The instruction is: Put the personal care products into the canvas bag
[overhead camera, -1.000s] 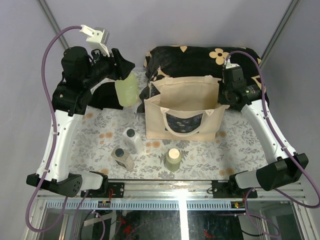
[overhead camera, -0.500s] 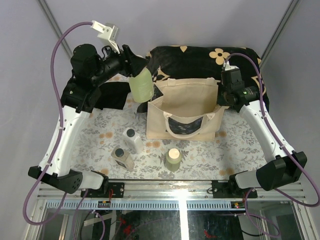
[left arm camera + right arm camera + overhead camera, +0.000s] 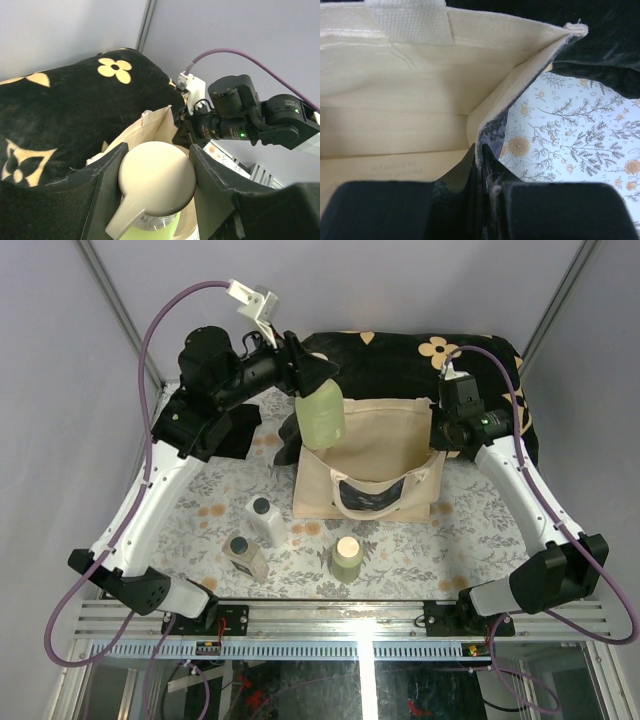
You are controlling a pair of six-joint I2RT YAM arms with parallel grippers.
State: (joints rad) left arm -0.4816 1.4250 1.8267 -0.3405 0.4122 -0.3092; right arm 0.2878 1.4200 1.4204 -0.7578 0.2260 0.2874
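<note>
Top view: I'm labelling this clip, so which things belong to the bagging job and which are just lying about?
Job: canvas bag, right gripper pinching its edge; pale green bottle in left gripper; second green bottle, white bottle, squat tan bottle.
Lying about: flowered black cushion, black cloth, floral table cover.

This is a robotics lab cell rather than a home. Plain grey panels (image 3: 400, 280) and slanted metal frame poles (image 3: 110, 298) close off the far side. A left arm (image 3: 150, 502) and a right arm (image 3: 530, 495) are bolted to an aluminium rail (image 3: 300, 625) at the near edge, with purple cables (image 3: 185, 292) looping loose. A floral cloth (image 3: 200, 510) covers the surface, and a black flowered cushion (image 3: 400, 355) lies at the far side.
</note>
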